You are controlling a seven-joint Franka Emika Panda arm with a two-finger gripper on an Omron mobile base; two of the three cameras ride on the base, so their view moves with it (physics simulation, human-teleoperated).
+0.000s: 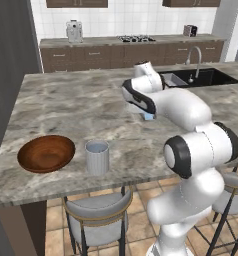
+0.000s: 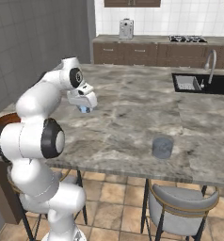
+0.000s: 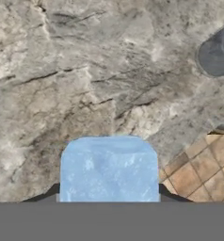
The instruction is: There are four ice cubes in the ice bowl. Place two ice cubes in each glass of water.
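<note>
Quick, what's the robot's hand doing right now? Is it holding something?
Gripper: closed on an ice cube, held up over the counter.

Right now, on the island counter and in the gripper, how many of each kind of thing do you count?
Bowl: 1
Glasses: 2
Ice cube, in the gripper: 1
Total: 4
</note>
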